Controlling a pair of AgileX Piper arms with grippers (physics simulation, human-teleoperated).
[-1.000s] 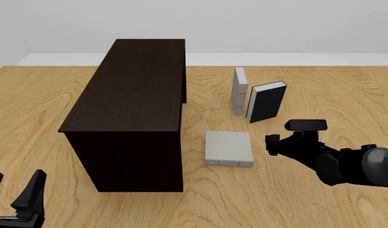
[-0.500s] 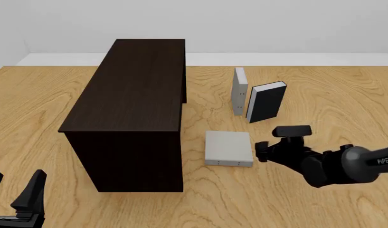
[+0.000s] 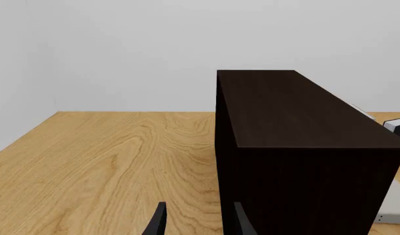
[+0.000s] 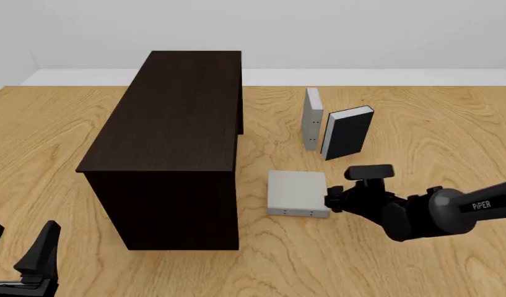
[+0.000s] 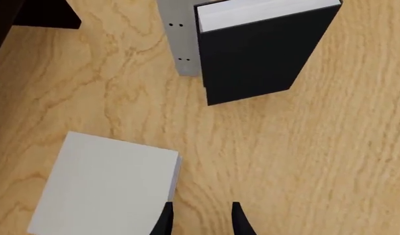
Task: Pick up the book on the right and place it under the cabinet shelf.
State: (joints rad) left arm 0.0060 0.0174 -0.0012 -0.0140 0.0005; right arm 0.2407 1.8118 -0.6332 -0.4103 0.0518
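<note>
- The right hand (image 4: 335, 201) sits low over the counter (image 4: 418, 124), at the right edge of the flat light-grey book (image 4: 297, 192). The wrist view shows its two dark fingertips (image 5: 163, 221) apart with only a narrow gap, nothing between them, one tip right at the book's near corner.
- That book lies flat on the counter, just right of the cabinet shelf (image 4: 178, 117) and near the cabinet's front end, its dotted spine facing the camera. It is not gripped.
- Beyond it, two more books stand upright and touching: a thin light-grey one (image 4: 311, 117) and a black-covered book (image 4: 347, 132) with white page edges.
- The cabinet shelf is a long, very dark box with a flat top, running away from the camera on the left half of the counter.
- The left hand (image 4: 21, 260) rests at the near left corner, fingers only a narrow gap apart, empty, well apart from everything.
- Judged step: the approach to the book, before any grasp.
- Next move, as a judgement: the right hand needs to straddle the book's right edge and close across its thickness. A book lying flat offers little to bite, so a slip or a push toward the cabinet is possible.
</note>
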